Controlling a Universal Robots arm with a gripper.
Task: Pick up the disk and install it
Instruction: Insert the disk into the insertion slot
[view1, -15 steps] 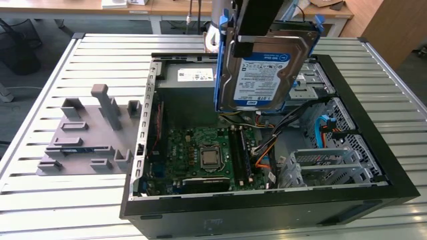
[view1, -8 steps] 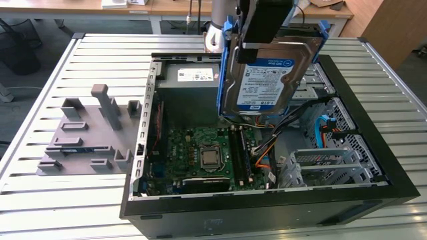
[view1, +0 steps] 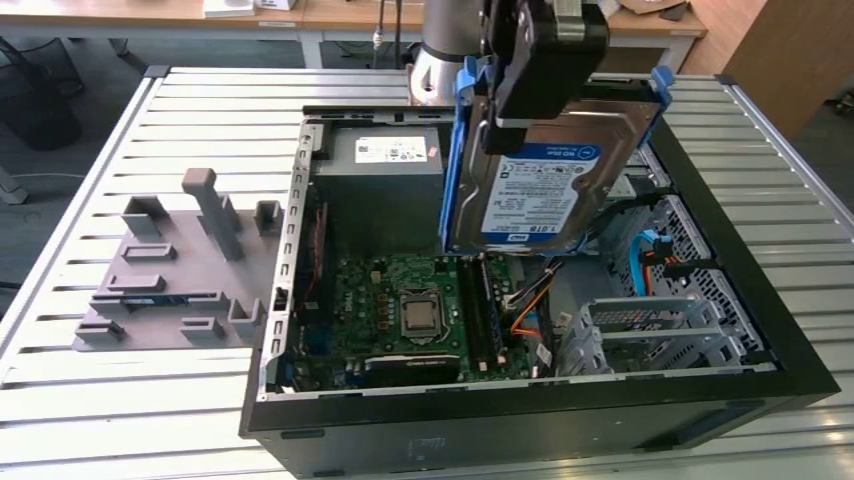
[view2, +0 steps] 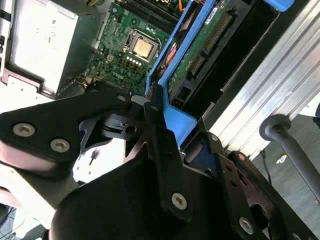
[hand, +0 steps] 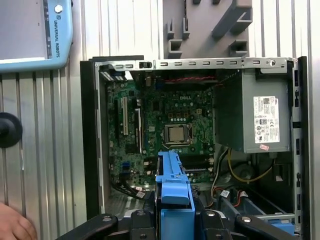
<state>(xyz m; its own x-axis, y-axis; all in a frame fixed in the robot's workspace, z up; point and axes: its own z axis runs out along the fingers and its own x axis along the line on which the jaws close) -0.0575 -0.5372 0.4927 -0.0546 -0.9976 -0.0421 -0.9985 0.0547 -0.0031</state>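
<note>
Robotics lab or workshop. Open PC case (view1: 534, 410) on slatted aluminium bench (view1: 134, 420), grey jig (view1: 167, 290) beside it. Desks (view1: 334, 12) behind.

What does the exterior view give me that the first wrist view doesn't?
Exterior view adds: the disk's labelled face, hanging over the open case, with the gripper shut on the disk near its upper edge. First wrist view adds: a blue-edged grey pendant, a black knob and a person's hand, all beside the case. Both: the motherboard, the grey power supply, the grey fixture plate and the disk's blue rail.
</note>
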